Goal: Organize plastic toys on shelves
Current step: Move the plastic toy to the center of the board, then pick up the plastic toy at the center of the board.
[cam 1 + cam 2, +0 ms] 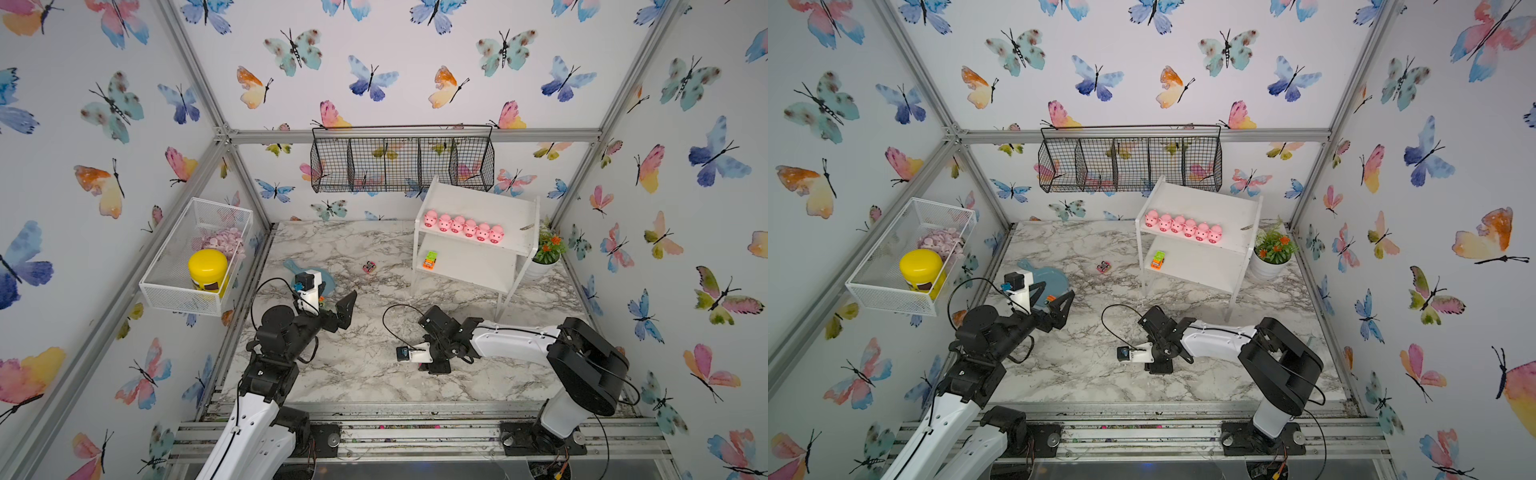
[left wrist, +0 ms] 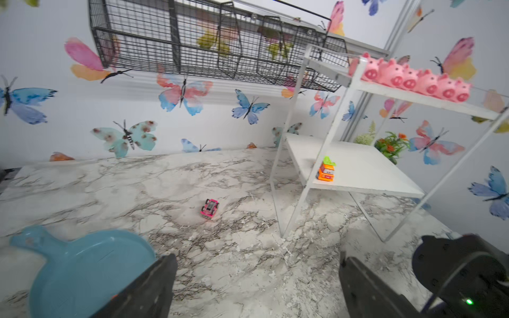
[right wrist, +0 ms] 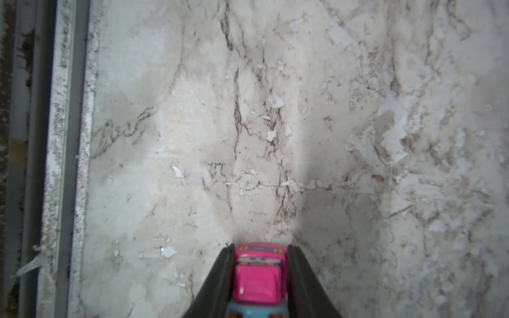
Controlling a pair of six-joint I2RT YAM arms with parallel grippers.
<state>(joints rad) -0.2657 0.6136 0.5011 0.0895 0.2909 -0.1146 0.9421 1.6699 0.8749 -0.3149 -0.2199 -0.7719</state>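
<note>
Right jaws pinch a pink-and-blue truck [image 3: 257, 275]; left jaws stand wide open

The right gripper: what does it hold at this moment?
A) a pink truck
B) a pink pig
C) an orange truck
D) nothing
A: in the right wrist view, the right gripper has its jaws pressed on both sides of a pink truck.
</note>
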